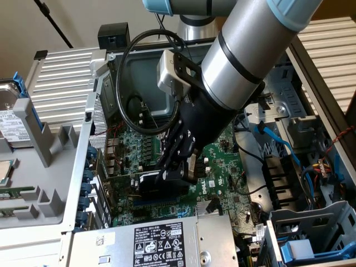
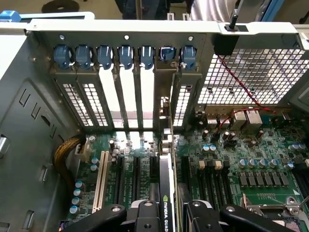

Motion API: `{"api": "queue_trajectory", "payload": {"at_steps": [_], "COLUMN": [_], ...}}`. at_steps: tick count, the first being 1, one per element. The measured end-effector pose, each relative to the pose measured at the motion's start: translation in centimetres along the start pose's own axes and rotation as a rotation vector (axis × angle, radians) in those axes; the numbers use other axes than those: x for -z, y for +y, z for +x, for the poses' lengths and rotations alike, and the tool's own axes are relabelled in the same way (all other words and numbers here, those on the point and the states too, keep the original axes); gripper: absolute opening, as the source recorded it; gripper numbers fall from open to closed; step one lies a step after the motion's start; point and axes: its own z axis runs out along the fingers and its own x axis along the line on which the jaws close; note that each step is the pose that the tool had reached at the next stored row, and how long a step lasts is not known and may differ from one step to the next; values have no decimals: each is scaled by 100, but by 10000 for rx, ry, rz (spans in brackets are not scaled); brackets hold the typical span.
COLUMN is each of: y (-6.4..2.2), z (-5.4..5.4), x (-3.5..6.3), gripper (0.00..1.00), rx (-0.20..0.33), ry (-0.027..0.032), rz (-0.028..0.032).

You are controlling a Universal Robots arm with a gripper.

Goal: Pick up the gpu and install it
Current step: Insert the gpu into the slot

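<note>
The gpu [image 2: 166, 193] stands on edge, upright over the motherboard [image 2: 231, 159] — a thin card seen edge-on in the wrist view, its black cooler face bearing white lettering. Its silver end bracket [image 2: 164, 104] rises against the row of rear expansion slots at the case's back wall, beneath the blue retention clips. In the exterior view the gpu [image 1: 146, 182] shows as a dark boxy block, low over the board's expansion slots — near the power supply's edge.

An open computer case [image 1: 67, 183] held a green motherboard [image 1: 222, 161], blue slot clips [image 2: 125, 55] stood along its rear wall, and a hard drive [image 1: 11, 119] lay outside it.
</note>
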Motion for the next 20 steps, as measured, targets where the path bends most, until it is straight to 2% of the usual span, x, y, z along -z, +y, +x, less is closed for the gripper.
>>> {"api": "queue_trajectory", "payload": {"at_steps": [10,20], "y": [0,0], "z": [0,0], "x": [0,0], "gripper": [26,26], "rx": [-12,-52], "ry": [11,-18], "rz": [1,1]}}
